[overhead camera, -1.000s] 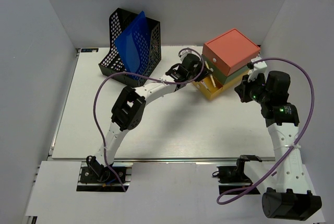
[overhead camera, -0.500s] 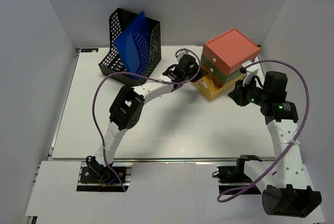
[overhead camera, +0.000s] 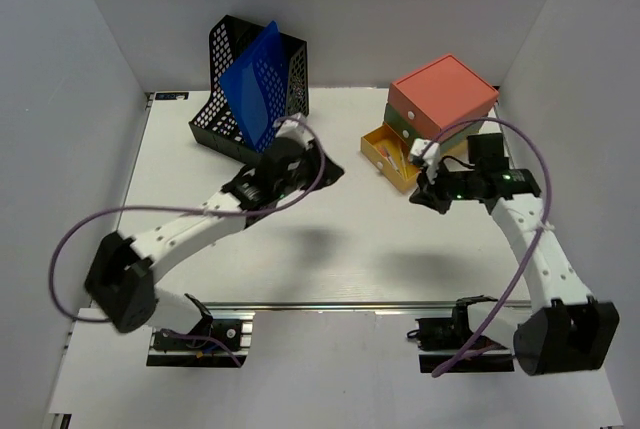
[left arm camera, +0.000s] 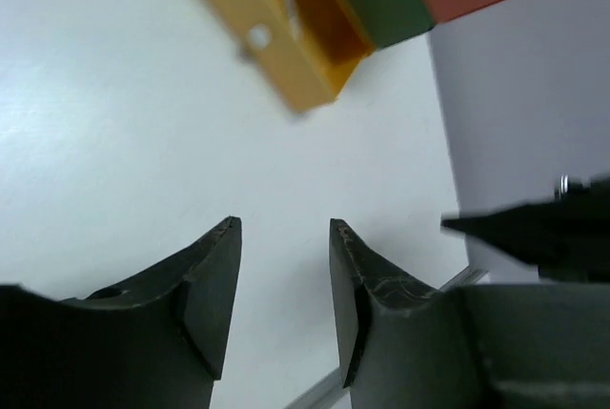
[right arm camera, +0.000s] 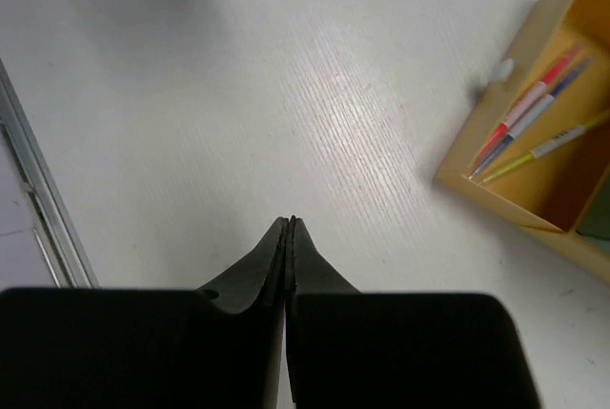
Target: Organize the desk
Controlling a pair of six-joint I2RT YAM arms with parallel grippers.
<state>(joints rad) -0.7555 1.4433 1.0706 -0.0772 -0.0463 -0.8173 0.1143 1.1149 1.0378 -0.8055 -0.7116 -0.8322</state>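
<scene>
Now the left gripper [left arm camera: 284, 228] hovers, fingers apart, over the desk [overhead camera: 340, 249], with the open yellow drawer [left arm camera: 276, 56] ahead of its tips. The right gripper [right arm camera: 289, 223] has its fingers pressed together on nothing; pens [right arm camera: 531, 107] lie in the drawer, ahead-right of them.

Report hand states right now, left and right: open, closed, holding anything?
Left hand: open, holding nothing.
Right hand: closed, tips pressed together, nothing between them.

Desk [right arm camera: 315, 104] matte white, faintly ribbed; rail edge [right arm camera: 43, 190] metal; file rack [overhead camera: 210, 121] black perforated plastic.
</scene>
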